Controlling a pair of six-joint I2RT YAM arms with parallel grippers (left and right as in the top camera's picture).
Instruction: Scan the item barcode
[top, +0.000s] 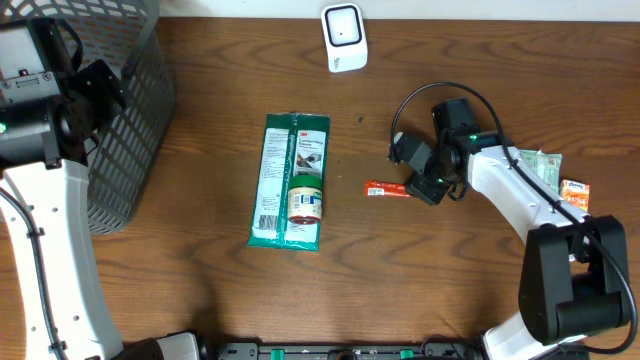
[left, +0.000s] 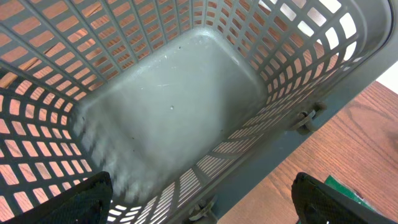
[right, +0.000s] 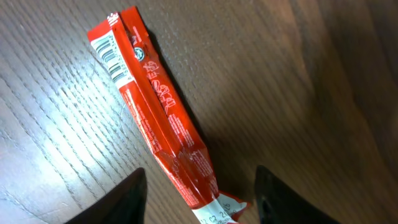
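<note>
Find the red stick sachet flat on the wooden tabletop, right of centre and well apart from the white barcode scanner at the far edge. Printed side up, with the barcode at the end pointing away from the right gripper. Probably laid that way to keep the code upward, ready for showing to the scanner once lifted. Straddled at its near end by the right gripper, spread to either side with bare wood showing between each finger and the wrapper; pinching nothing. Looks lined up for a pick by that near end, leaving the barcode uncovered.

Further left, note the green 3M package with a small jar on top, then the grey mesh basket at the left edge. Over that basket, the left gripper, spread wide and holding nothing, likely parked out of the way. Behind the right arm, two more packets.

Only from the right wrist view: the gaps beside the sachet. Only from overhead: the stretch of tabletop between sachet and scanner. Only from the left wrist view: the basket's bare floor.
</note>
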